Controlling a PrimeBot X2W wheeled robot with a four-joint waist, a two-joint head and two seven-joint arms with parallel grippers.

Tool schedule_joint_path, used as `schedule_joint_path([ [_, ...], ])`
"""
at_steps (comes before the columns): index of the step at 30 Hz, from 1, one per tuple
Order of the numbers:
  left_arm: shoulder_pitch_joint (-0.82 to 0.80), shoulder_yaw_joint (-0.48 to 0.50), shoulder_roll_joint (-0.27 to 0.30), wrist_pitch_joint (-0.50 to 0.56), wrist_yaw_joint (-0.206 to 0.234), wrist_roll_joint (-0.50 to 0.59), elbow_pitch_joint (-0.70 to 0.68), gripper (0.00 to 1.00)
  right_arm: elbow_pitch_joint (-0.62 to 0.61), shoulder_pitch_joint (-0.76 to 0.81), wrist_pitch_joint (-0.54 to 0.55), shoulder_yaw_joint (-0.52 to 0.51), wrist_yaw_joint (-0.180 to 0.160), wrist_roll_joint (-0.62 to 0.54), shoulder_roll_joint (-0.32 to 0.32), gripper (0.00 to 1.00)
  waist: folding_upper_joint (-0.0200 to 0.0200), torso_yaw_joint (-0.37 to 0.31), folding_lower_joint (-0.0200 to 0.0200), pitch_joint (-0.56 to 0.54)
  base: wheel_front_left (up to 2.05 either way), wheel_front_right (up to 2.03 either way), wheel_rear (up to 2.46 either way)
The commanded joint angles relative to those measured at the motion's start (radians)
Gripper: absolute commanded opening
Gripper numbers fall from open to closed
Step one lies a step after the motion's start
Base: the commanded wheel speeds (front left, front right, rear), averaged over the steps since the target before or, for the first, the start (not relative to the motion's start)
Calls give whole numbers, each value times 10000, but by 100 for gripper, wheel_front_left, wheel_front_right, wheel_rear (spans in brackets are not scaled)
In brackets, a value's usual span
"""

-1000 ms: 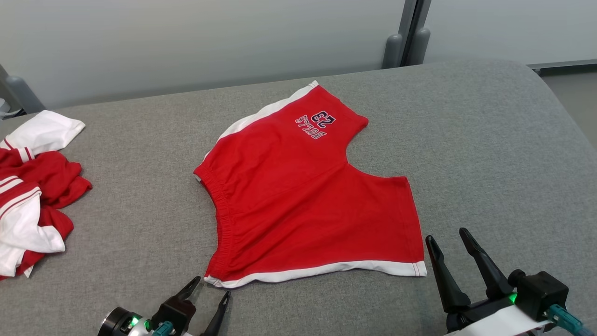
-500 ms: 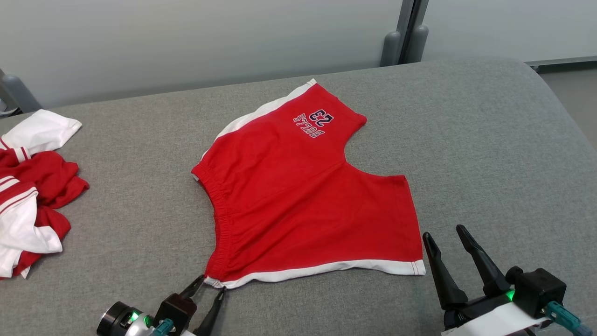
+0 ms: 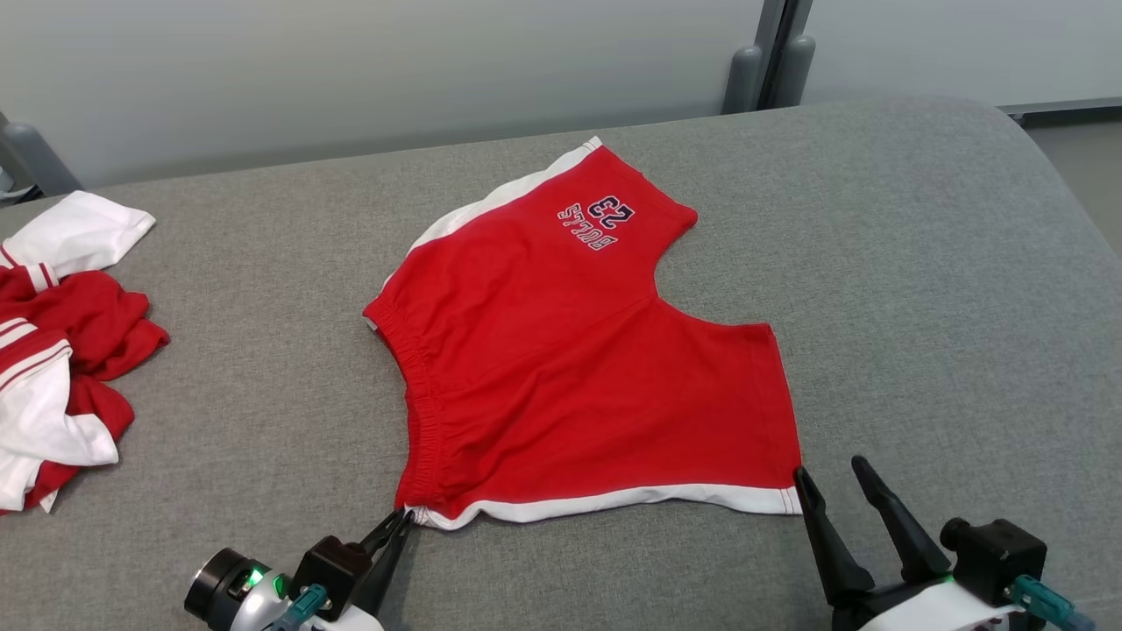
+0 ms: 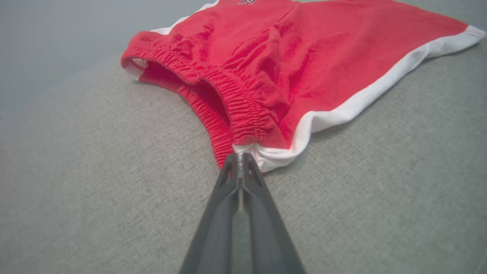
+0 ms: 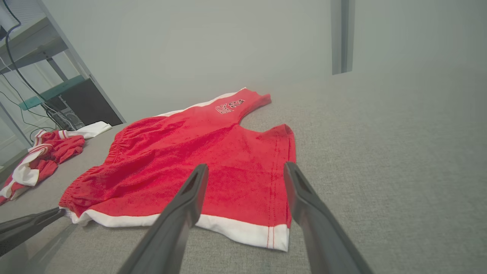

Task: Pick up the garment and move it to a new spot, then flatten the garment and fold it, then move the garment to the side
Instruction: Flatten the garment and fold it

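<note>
Head view: red jersey shorts with white trim (image 3: 570,368) are lying flat in the middle of a grey fabric-covered table (image 3: 920,289). The left gripper (image 3: 399,523) is clenching their near-left corner, where the waistband meets the trim. The right gripper (image 3: 829,467) is waiting with its jaws spread, just beside the near-right corner and grasping nothing. A heap of red and white clothes (image 3: 61,368) is lying well apart at the left edge. Bare table is opening to the right and far side, though the right edge is curving away.

Left wrist view: the fingers are pressing together on only a sliver of white hem. A firm pull is likely risking a slip. The waistband is gaping open, so the grip may be taking one layer alone.

Right wrist view: the spread fingers are framing the near-right hem corner. Closing too high would probably be missing the cloth. A lift by the left corner alone would be dragging and crumpling the shorts.
</note>
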Motion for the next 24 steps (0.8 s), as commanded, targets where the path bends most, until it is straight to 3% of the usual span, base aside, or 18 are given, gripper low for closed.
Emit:
schedule_joint_path([
  [1,-425,363,168,-61,-38,-56,-252,0,-49,-256,-116,232,0,103,-202,100,0,17,0,5,0,0,0],
  [11,-152,421,47,-61,-39,-253,-1004,0,1977,-763,-116,469,0,770,-256,100,0,261,0,10,0,0,0],
  [15,-154,384,28,-61,-39,-274,-1124,0,2418,-972,-116,630,0,1170,-293,87,0,385,0,42,0,0,0],
  [18,-177,360,6,-61,-39,-286,-1153,0,2770,-1131,-116,802,0,1444,-340,92,0,474,0,47,0,0,0],
  [22,-212,302,-4,-61,-39,-302,-1200,0,3243,-1297,-116,959,0,1765,-384,84,0,606,0,38,0,0,0],
  [24,-231,297,-1,-61,-40,-312,-1234,0,3467,-1362,-116,1066,0,1888,-388,92,0,657,0,46,0,0,0],
])
